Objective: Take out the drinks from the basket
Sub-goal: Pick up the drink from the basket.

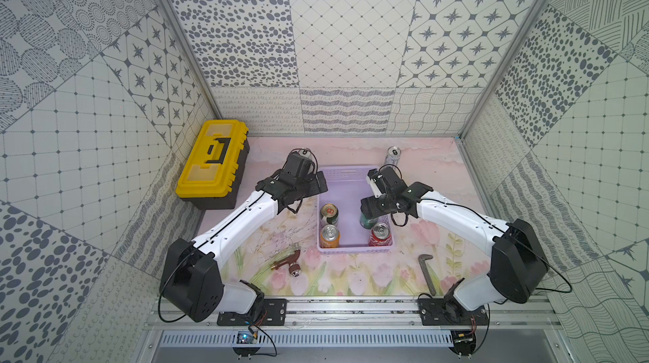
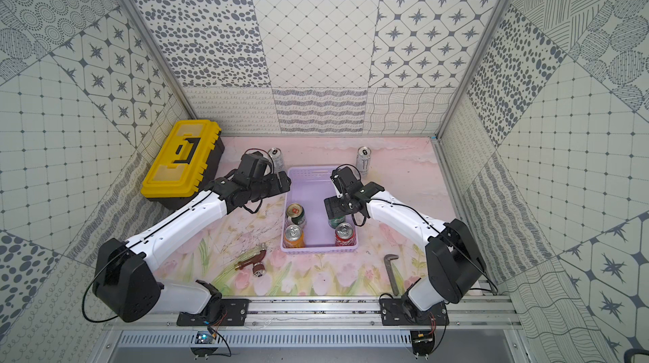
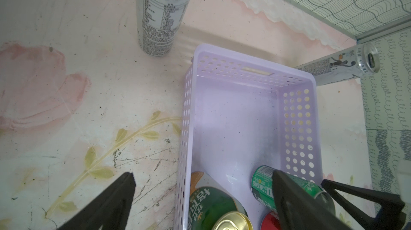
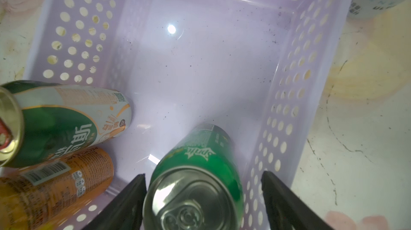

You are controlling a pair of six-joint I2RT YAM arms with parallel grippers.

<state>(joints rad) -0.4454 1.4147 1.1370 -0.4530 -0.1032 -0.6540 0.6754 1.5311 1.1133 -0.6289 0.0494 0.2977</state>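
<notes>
The lavender basket (image 1: 351, 177) holds a dark green-and-white can (image 1: 329, 213), an orange can (image 1: 329, 236), a red can (image 1: 380, 235) and a green can (image 1: 367, 223). My right gripper (image 4: 203, 174) is open astride the green can (image 4: 200, 151). One finger sits close against it and the other stands off by the perforated side wall. Open and empty, my left gripper (image 3: 202, 173) hovers over the basket's left rim (image 3: 189, 97). Two tall slim silver cans stand outside: one (image 1: 392, 155) beyond the far right corner, another (image 2: 275, 159) behind my left wrist.
A yellow and black toolbox (image 1: 210, 164) sits at the back left by the wall. A brown tap (image 1: 286, 261) lies in front of the basket on the left, and a grey wrench (image 1: 426, 271) on the right. Patterned walls enclose three sides.
</notes>
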